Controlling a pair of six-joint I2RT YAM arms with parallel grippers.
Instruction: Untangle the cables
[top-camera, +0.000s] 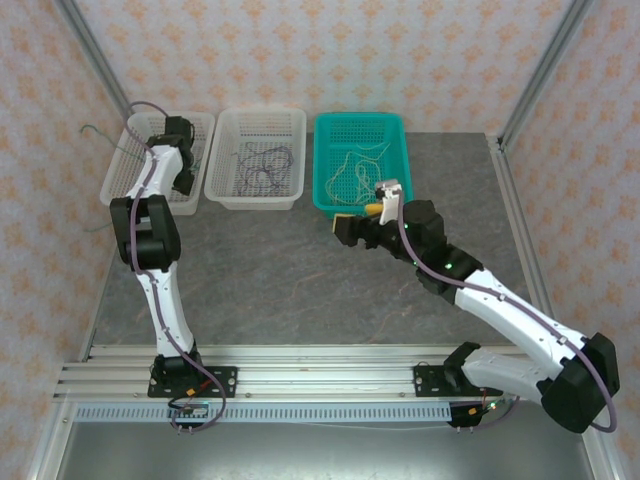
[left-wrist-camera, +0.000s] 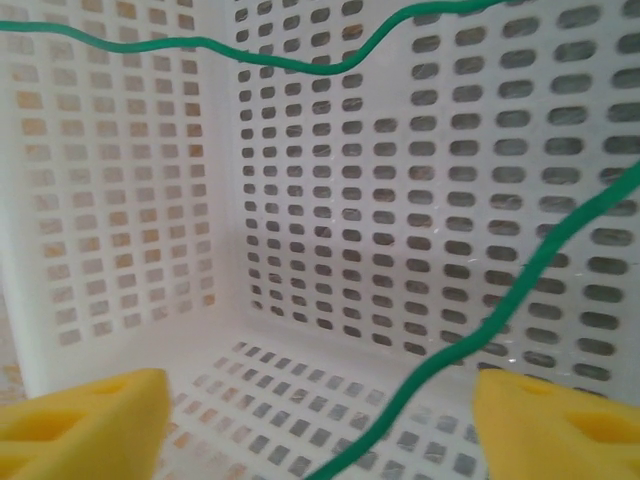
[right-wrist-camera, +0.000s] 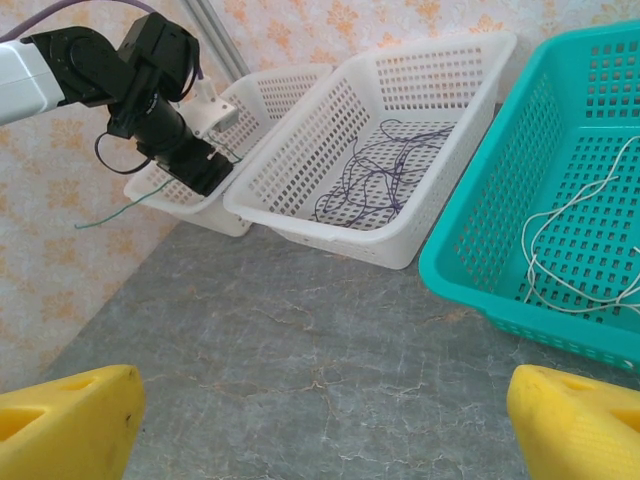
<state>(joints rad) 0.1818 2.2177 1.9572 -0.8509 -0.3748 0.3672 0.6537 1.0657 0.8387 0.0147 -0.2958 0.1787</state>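
The left hand (left-wrist-camera: 320, 425) is hanging with fingers spread inside the outer white basket (left-wrist-camera: 120, 200), left of the middle basket (top-camera: 255, 197), with a green cable (left-wrist-camera: 300, 57) trailing loose between them. The right hand (right-wrist-camera: 320, 420) is gaping wide over the bench (right-wrist-camera: 300, 320), just right of the middle basket. Purple cables (right-wrist-camera: 375, 180) are lying in the middle basket, and cream cables (right-wrist-camera: 565, 245) are lying in the teal basket (right-wrist-camera: 470, 250) to its right.

Top camera overlooks the counter (top-camera: 300, 290) and 3 baskets (top-camera: 262, 113), shared with the low right wrist; left wrist sits close inside the left white basket (left-wrist-camera: 330, 200).
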